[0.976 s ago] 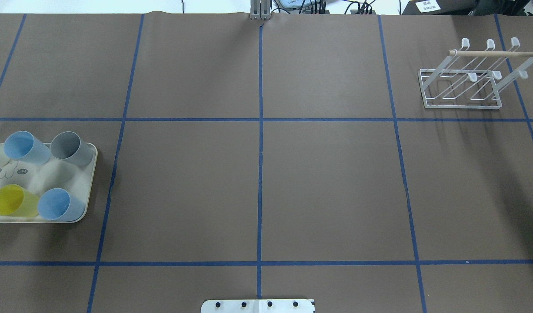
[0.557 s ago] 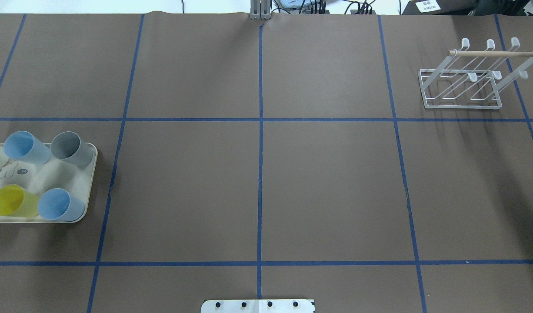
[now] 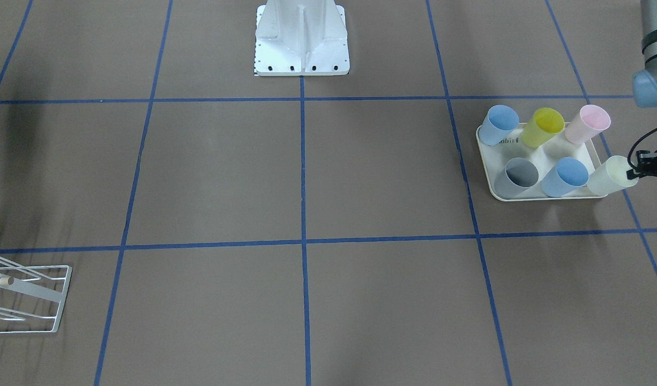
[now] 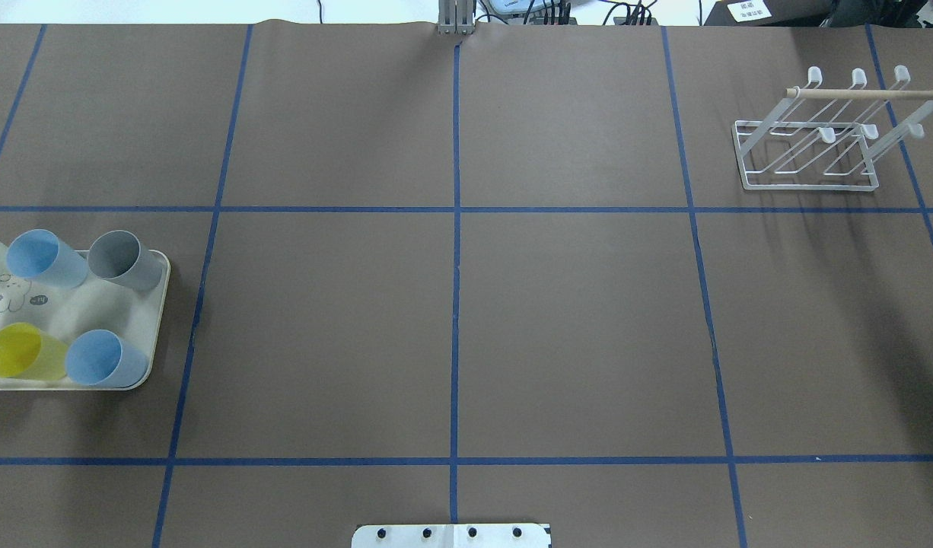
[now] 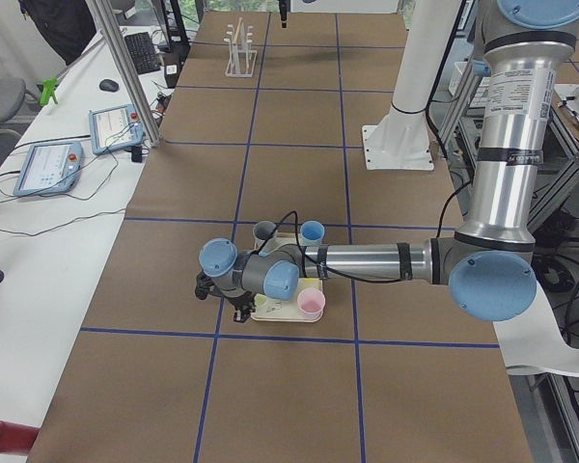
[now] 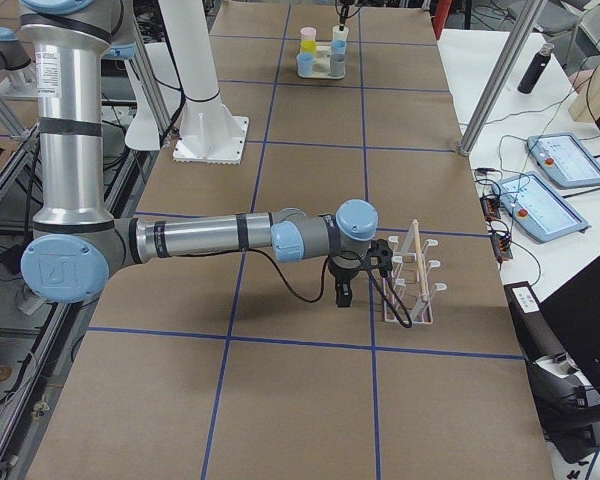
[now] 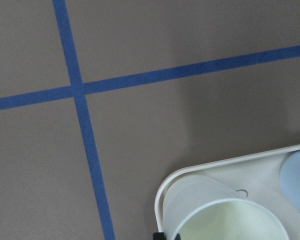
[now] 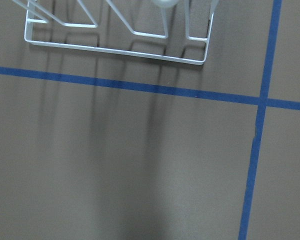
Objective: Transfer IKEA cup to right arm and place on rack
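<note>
Front view: the left gripper (image 3: 635, 172) is closed on the pale cup's (image 3: 610, 178) rim at the tray (image 3: 493, 182) corner. Overhead: that cup is still at the tray's left edge, so I judge lifting comes next. Right side view: the right gripper (image 6: 345, 288), opening impossible to tell, hangs beside the rack (image 6: 412, 285).

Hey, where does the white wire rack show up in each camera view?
Front-facing: the rack is at the bottom-left edge, cut off.
Overhead: rack top right.
Exterior left: rack small, at the far top.
Exterior right: rack right of centre.
Left wrist: not in it.
Right wrist: rack base along the top edge.
Shared landmark: the white base plate, in all four exterior views.
</note>
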Robot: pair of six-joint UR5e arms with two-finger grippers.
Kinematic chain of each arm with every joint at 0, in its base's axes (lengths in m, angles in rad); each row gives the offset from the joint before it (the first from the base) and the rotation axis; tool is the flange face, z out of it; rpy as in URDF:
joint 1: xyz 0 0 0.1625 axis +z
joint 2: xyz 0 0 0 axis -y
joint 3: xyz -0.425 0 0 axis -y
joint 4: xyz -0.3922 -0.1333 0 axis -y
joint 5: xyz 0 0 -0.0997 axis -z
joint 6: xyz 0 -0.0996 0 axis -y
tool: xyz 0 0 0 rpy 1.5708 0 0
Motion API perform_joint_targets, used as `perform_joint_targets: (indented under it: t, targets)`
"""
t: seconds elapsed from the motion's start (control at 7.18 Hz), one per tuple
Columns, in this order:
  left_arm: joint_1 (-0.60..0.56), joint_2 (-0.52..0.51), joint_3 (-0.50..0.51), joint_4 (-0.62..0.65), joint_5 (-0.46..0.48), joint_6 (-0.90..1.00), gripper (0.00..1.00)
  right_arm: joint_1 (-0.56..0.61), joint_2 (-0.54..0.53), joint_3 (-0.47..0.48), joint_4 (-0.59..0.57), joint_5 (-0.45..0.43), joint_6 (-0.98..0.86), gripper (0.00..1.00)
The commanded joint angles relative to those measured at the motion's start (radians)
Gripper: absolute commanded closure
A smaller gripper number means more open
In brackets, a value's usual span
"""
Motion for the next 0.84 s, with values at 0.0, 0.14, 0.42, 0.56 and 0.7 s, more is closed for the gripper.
perform_joint_targets:
  t: [0.0, 0.14, 0.42, 0.56, 0.7]
  targets:
    - [-0.112, -0.006, -0.212, 0.241, 0.006, -0.003, 1.00, -0.021, 0.013, 0.012, 0.000, 0.000, 0.001, 0.00]
    - [-0.119, -0.015, -0.332, 0.369, 0.022, -0.013, 1.00, -0.032, 0.014, 0.033, 0.000, 0.002, 0.003, 0.00]
    - [-0.062, -0.076, -0.434, 0.401, 0.031, -0.323, 1.00, -0.090, 0.063, 0.072, 0.001, 0.041, 0.195, 0.00]
    - [0.056, -0.124, -0.483, 0.397, 0.001, -0.522, 1.00, -0.144, 0.110, 0.107, 0.002, 0.041, 0.334, 0.00]
    - [0.120, -0.188, -0.503, 0.391, -0.004, -0.682, 1.00, -0.190, 0.172, 0.108, 0.046, 0.040, 0.483, 0.00]
